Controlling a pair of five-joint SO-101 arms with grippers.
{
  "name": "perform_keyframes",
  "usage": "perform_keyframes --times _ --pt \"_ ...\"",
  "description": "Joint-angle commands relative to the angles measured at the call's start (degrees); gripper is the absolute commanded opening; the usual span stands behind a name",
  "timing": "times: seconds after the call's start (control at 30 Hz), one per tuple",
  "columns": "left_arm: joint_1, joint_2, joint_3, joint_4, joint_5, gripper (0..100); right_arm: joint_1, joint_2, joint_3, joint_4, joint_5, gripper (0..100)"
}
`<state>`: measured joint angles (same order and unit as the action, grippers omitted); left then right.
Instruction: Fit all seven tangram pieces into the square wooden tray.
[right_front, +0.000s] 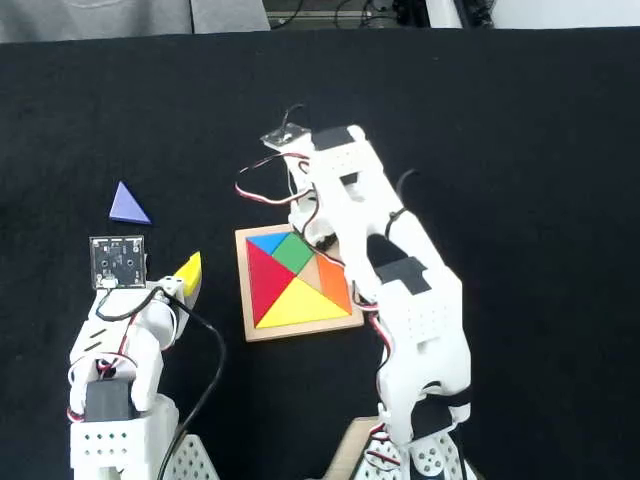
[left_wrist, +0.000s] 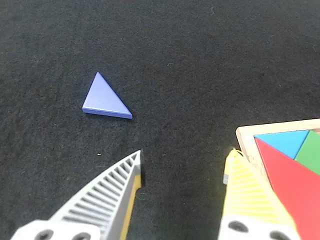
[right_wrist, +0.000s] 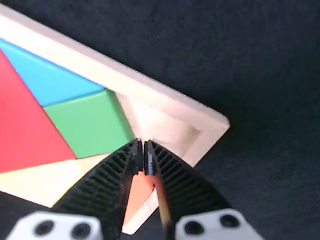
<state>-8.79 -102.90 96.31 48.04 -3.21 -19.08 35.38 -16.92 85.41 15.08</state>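
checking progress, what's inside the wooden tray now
Red triangle, yellow triangle, blue triangle, green square, orange piece, one bare corner; the right gripper hides part of the orange.

You're at a robotics lab bench, not a home or a shop. The table (right_front: 540, 140) is covered edge to edge in black cloth. Two white printed arms stand at its near edge, the left arm (right_front: 120, 390) and the right arm (right_front: 420, 330). They have exposed wiring (right_front: 220, 352), and there's a bare camera board (right_front: 118, 260) on each wrist. Loose cables (right_front: 340, 12) lie behind the far edge. The workpiece is a puzzle in a square wooden tray (right_front: 300, 330), mid-table.
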Motion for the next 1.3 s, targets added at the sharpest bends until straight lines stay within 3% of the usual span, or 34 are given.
perform_keyframes --times 0.0,0.23,0.4,0.6,0.77,0.93,1.07,1.27 --pt "0.7 -0.4 1.2 0.0 -0.4 27 1.1 -3.2 -6.5 2.4 0.2 1.1" --pt "0.7 -0.4 1.2 -0.2 -0.4 27 2.4 -8.9 -14.2 8.2 0.2 1.1" --pt "-1.2 -0.5 0.3 0.0 -1.3 27 2.8 -13.0 -13.1 9.6 0.2 1.1" --pt "-4.9 0.0 -1.9 2.5 -1.9 27 8.4 -24.3 -8.8 7.3 0.3 1.1" --pt "-5.4 0.1 -7.3 6.7 -1.8 27 11.5 -35.1 10.5 -2.6 0.4 1.1" --pt "-5.3 3.8 -15.5 8.8 -1.7 27 11.5 -48.1 40.2 -22.4 0.0 1.1" --pt "-5.3 17.9 -24.8 9.3 -1.6 27 11.4 -57.5 59.0 -39.3 -5.5 1.1" --pt "-5.5 44.9 -39.8 9.2 2.8 27 11.4 -60.5 64.4 -43.0 -6.3 1.1"
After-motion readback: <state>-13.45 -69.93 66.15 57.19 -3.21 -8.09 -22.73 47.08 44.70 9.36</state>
